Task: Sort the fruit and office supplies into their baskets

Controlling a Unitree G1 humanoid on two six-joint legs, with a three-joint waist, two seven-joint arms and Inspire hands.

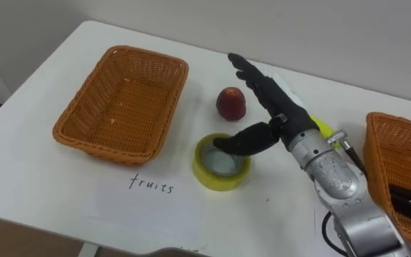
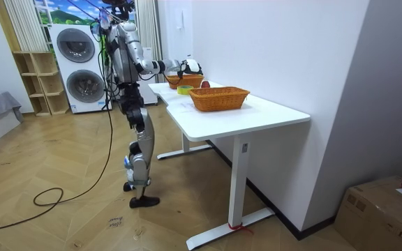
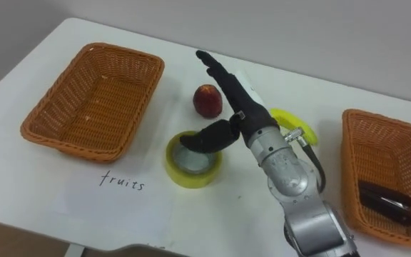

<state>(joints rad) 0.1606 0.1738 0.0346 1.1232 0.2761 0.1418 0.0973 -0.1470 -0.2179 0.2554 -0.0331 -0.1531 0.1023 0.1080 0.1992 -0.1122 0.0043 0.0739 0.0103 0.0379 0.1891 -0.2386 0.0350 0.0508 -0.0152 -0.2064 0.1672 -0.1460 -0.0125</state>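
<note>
A red apple [image 1: 230, 103] stands on the white table [image 1: 41, 185], right of the empty wicker basket [image 1: 91, 132] whose paper label [image 1: 150, 187] reads "fruits". In front of the apple lies a yellow tape roll [image 1: 209, 176]. My right hand [image 1: 277, 107] hovers open just right of the apple, its fingers straight and pointing away from me, its thumb reaching over the tape roll's hole. A yellow-green object [image 3: 295, 125] lies partly hidden behind the wrist. The second wicker basket [image 3: 355, 164] at the right holds dark office items [image 3: 385, 200].
In the room view I stand at the table's far end, on the room view's left, with one arm stretched over the tabletop [image 2: 257, 111]. Washing machines [image 2: 75, 45] stand behind me. The table's front edge runs close below the label.
</note>
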